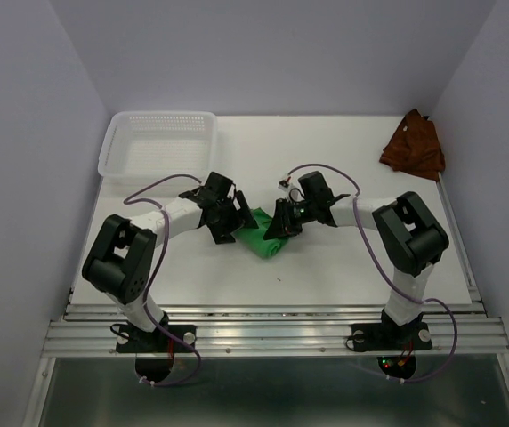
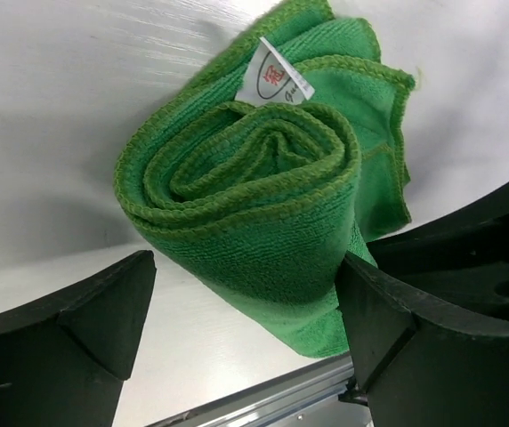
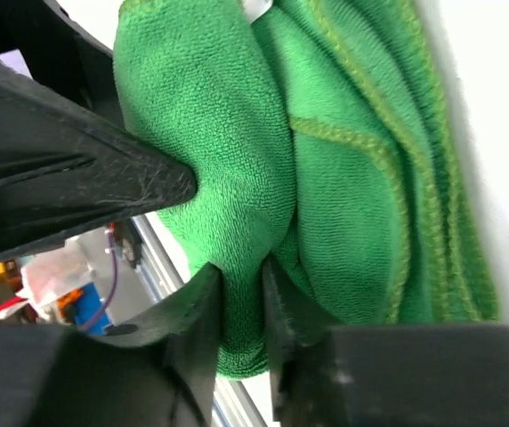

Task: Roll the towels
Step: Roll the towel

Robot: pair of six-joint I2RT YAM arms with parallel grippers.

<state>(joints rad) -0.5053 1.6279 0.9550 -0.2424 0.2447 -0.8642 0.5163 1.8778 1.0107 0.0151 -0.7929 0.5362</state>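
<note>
The green towel (image 1: 261, 240) lies mid-table, wound into a loose roll (image 2: 246, 187) with a white label on its flat tail. My left gripper (image 2: 246, 307) is open and straddles the roll's near end; its right finger (image 2: 388, 311) touches the cloth and the left finger (image 2: 103, 311) stands apart from it. From the other side, my right gripper (image 3: 241, 298) is shut on a thick fold of the green towel (image 3: 228, 133). The two grippers (image 1: 232, 222) (image 1: 281, 227) nearly meet over the towel. The reddish-brown towel (image 1: 413, 145) lies crumpled at the far right.
A white perforated basket (image 1: 157, 142) stands at the far left corner. The table's metal front rail (image 1: 272, 325) runs just behind the arm bases, and grey walls close in on both sides.
</note>
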